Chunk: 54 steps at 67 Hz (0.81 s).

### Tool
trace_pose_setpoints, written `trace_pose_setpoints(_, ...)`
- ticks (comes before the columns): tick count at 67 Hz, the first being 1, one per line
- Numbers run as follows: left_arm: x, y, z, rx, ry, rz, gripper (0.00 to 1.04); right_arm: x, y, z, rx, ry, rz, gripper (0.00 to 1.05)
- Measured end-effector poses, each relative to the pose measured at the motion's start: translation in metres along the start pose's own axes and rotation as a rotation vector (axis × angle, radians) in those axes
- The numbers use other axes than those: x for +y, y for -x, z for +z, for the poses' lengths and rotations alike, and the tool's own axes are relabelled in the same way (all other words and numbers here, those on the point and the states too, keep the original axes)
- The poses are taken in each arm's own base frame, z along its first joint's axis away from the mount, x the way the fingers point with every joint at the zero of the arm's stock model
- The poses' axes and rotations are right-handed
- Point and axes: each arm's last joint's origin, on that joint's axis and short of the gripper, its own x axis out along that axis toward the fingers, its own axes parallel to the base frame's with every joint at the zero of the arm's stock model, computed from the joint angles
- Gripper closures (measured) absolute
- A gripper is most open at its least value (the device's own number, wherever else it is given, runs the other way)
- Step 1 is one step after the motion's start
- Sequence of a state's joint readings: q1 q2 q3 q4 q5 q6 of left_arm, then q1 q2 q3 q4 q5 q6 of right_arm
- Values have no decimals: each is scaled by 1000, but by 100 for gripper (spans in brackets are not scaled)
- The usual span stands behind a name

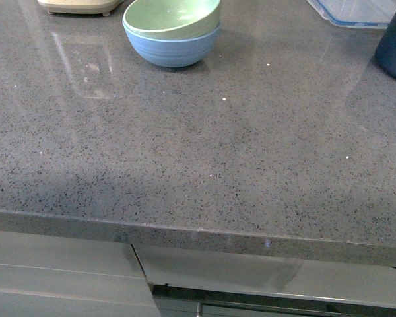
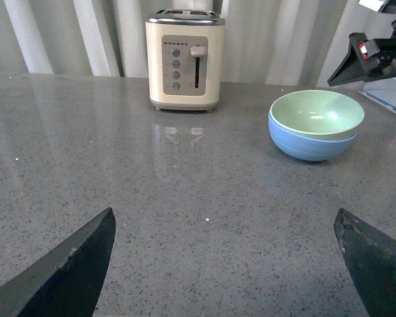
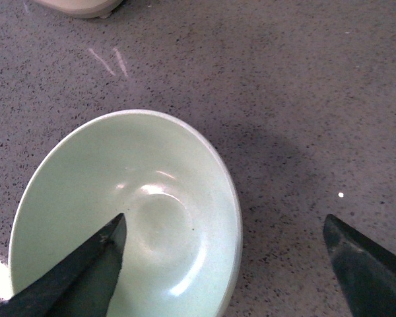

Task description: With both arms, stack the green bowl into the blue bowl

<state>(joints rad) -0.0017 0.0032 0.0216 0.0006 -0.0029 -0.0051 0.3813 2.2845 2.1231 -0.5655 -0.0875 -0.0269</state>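
On the speckled grey countertop [image 2: 185, 198] the green bowl [image 2: 317, 114] sits nested inside the blue bowl [image 2: 310, 144], its rim tilted slightly so the blue shows more on the side toward the cream toaster [image 2: 184, 61]. The toaster stands well apart from the bowls, near the pale ribbed wall [image 2: 72, 36], its lever and row of round buttons facing the camera. The left gripper [image 2: 224, 264] has its two dark fingers [image 2: 69, 271] spread wide with only bare counter between them, and part of the right arm [image 2: 373, 53] hangs just above and beyond the bowls, beside the edge of a clear container with a blue rim [image 2: 389, 99].
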Motion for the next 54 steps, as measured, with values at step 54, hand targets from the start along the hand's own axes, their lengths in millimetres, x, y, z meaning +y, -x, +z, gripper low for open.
trace_pose_setpoints(54,0,0,0,0,0,0,7,-111,169,-100,-211,-304,-339,10)
